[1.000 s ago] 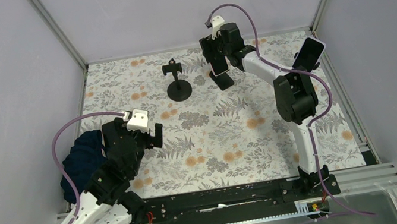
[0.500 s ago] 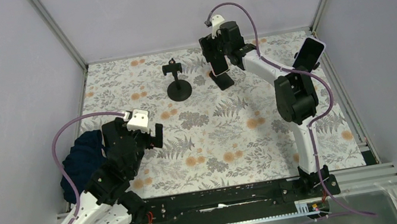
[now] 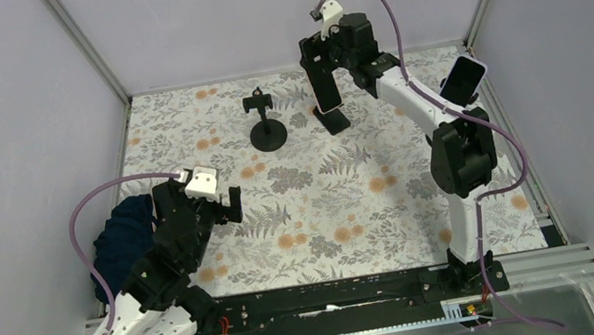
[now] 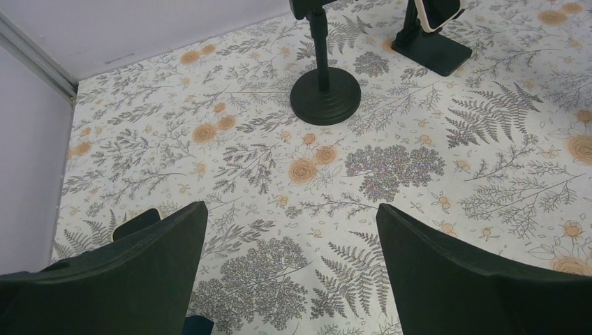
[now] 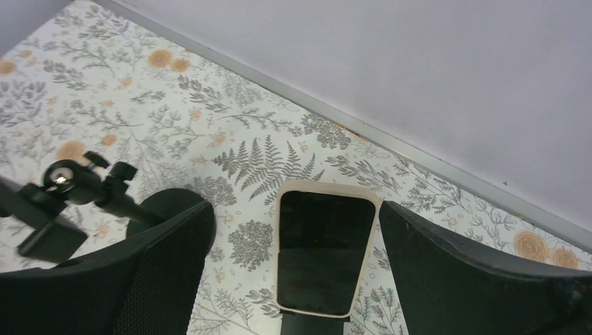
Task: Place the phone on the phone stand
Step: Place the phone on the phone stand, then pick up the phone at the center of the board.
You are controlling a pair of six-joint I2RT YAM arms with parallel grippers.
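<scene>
Cream-cased phone (image 5: 324,255), screen dark, propped on black stand (image 4: 433,52); right end effector (image 5: 293,209) released, clear of it; left end effector (image 4: 291,208) released.

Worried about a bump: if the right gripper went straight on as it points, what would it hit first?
Probably the phone, centred ahead of the open right gripper and resting on its stand; depth is unclear.

- Ahead of the left claw (image 4: 290,209), the top edge clips the round-based stand (image 4: 325,98) at its head, and the phone (image 4: 440,12) too.
- Beyond the right claw (image 5: 293,209) fingers, the phone covers most of its holder (image 5: 307,326); the bottom edge clips the rest.
</scene>
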